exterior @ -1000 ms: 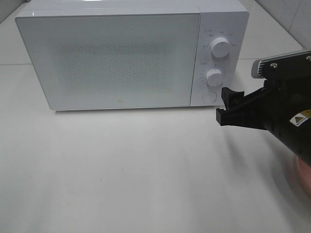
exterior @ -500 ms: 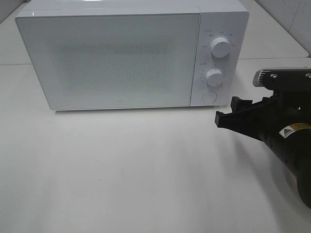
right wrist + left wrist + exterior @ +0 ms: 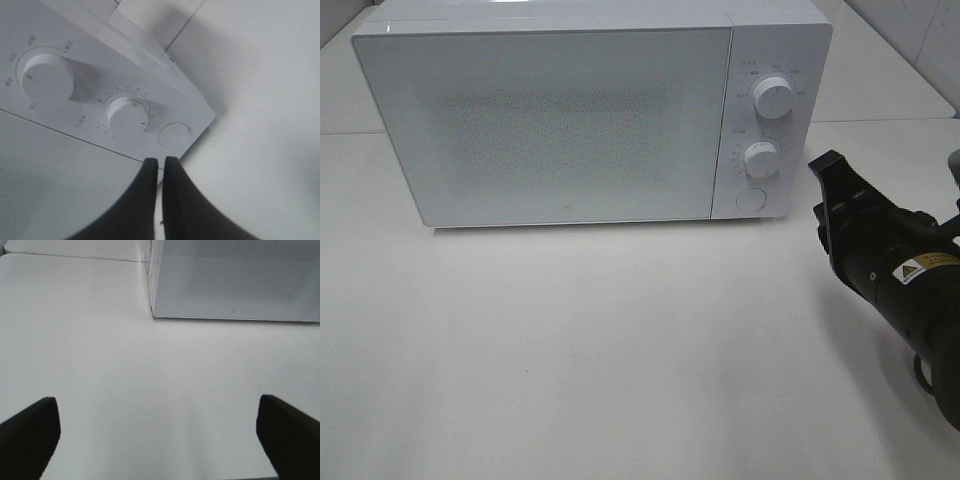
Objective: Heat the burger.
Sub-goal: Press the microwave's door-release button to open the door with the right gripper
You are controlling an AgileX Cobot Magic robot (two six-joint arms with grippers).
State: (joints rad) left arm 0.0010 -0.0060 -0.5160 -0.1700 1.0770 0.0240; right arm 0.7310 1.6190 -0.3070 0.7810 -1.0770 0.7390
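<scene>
The left gripper (image 3: 157, 405) is held over the table (image 3: 100, 365), fingers spread wide. Near the right edge, the right gripper (image 3: 830, 172) — rolled sideways, fingers closed to a sliver, nothing held — is aimed at the microwave (image 3: 560, 120) by its round button (image 3: 751, 199). The burger's place cannot be told.

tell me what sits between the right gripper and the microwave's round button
Nothing. In the exterior high view only a bare strip of white table shows between the right gripper and the round button on the microwave.

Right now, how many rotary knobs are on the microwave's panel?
2. The upper knob sits directly above the lower knob, which is just above the round button. None look hidden.
</scene>
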